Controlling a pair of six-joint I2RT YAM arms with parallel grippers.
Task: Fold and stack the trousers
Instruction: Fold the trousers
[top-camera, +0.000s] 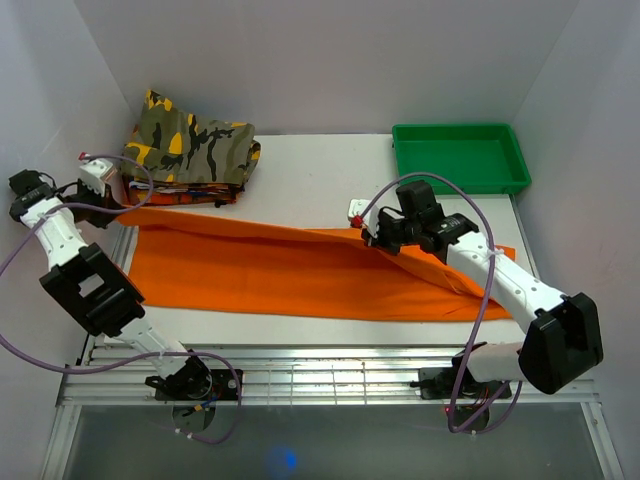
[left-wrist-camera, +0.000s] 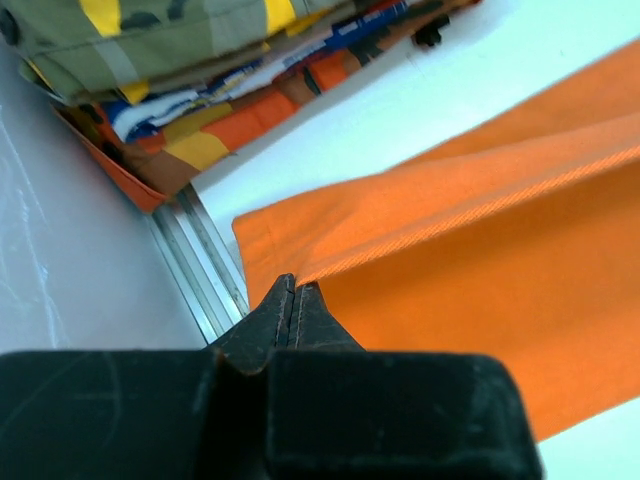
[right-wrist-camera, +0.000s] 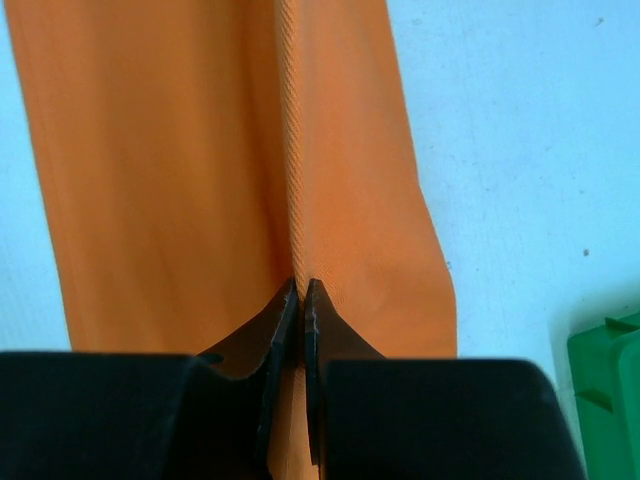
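Orange trousers (top-camera: 270, 275) lie stretched across the counter (top-camera: 310, 170). The left gripper (left-wrist-camera: 295, 297) pinches their left corner, jaws closed. The right gripper (right-wrist-camera: 300, 292) is clamped tight on a raised fold a little right of their middle.

Down at the left gripper (left-wrist-camera: 295, 300), the two dark fingers are pressed together, and a raised ridge of the orange trousers (left-wrist-camera: 480, 250) runs right into their tips. The cloth spreads away to the right across the pale table (left-wrist-camera: 420, 100). Just left of the fingers, metal rails (left-wrist-camera: 200, 260) line the table edge. Up top sits a stack of folded clothes (left-wrist-camera: 210, 130), with a camouflage garment (left-wrist-camera: 170, 30) crowning it.
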